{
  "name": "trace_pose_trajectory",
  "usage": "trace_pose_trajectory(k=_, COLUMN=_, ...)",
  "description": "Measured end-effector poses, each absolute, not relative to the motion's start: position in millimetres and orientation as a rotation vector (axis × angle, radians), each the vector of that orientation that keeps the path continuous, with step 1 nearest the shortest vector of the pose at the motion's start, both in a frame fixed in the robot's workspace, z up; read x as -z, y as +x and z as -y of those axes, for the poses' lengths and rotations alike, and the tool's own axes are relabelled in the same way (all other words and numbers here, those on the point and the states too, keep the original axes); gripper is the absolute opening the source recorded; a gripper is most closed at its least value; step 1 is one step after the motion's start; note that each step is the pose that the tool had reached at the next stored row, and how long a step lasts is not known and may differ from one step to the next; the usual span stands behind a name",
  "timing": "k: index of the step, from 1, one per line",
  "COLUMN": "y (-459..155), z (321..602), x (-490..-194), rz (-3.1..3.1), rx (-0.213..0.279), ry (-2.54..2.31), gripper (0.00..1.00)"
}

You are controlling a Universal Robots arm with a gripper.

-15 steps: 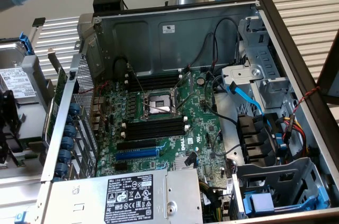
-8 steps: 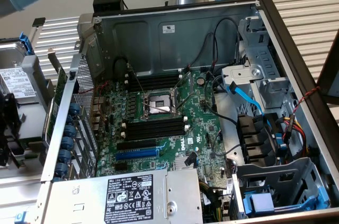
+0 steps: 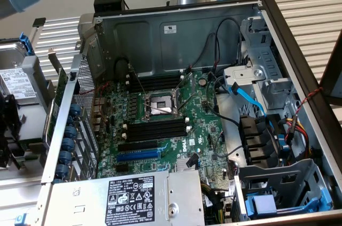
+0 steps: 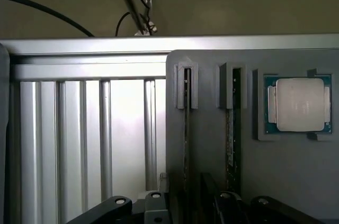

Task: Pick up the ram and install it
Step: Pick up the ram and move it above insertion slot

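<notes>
I logged end effector [image 4: 193, 208] released, jaws wide, over gray holder [image 4: 296, 171] | ram [image 4: 186, 128] stood on edge in holder slot, nearest end effector | second stick [image 4: 233, 128], then processor [image 4: 299, 104], beside it

White Dell lettering [image 3: 180, 141] shows on the motherboard [image 3: 211, 124], near its edge by the power supply [image 3: 176, 196]. That unit's black label [image 3: 131, 199] carries certification marks, print too fine to read. White sticker [image 3: 170, 29] on the chassis wall [image 3: 144, 33]: illegible.
</notes>
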State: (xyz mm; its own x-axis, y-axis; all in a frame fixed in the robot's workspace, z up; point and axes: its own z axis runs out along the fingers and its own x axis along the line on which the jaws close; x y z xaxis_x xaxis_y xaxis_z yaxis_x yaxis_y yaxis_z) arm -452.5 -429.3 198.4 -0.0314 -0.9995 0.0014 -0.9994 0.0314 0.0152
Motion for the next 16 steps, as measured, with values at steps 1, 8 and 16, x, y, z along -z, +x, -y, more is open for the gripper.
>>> trace_pose_trajectory(k=1, y=-452.5, z=429.2, x=-198.4, rz=2.248, rx=0.016, ry=2.178, gripper=0.35)
trace_pose_trajectory(k=8, y=-452.5, z=429.3, x=-198.4, rz=2.248, rx=0.016, ry=2.178, gripper=0.13)
trace_pose_trajectory(k=16, y=-452.5, z=429.3, x=-205.6, rz=2.248, rx=0.016, ry=2.178, gripper=0.13)
